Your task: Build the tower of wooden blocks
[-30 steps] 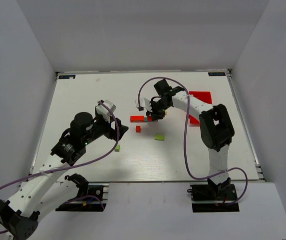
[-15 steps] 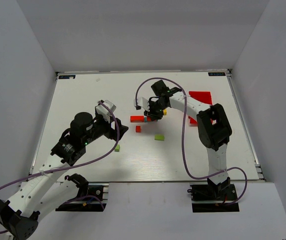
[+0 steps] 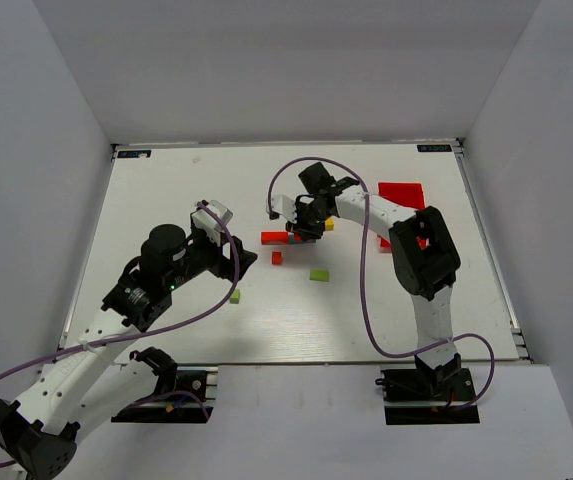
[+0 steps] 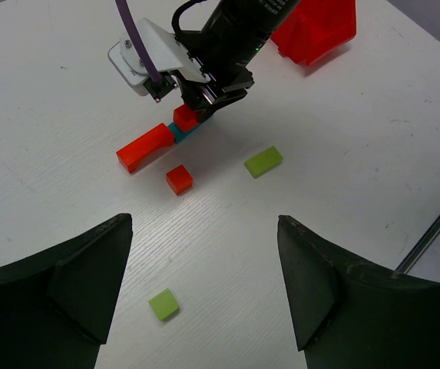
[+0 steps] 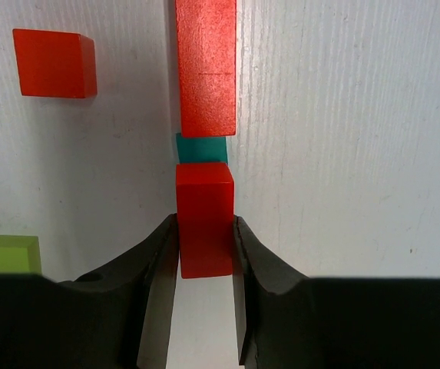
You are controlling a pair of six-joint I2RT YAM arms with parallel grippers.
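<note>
The top camera is looking down from above and behind the arm bases (image 3: pixel 166 385), far enough to be taking in the whole worktop (image 3: pixel 166 190). The left wrist camera is looking forward and down across the worktop from well back, between its own fingers (image 4: pixel 58 280). The right wrist camera is pointing almost straight down, very near the surface, past its fingers (image 5: pixel 147 300) with the red block (image 5: pixel 204 219) between them. All three views are sharing the red bar (image 3: pixel 274 238), the red cube (image 3: pixel 277 258) and one green block (image 3: pixel 319 273). The left wrist view is also catching the right gripper (image 4: pixel 189 119).
</note>
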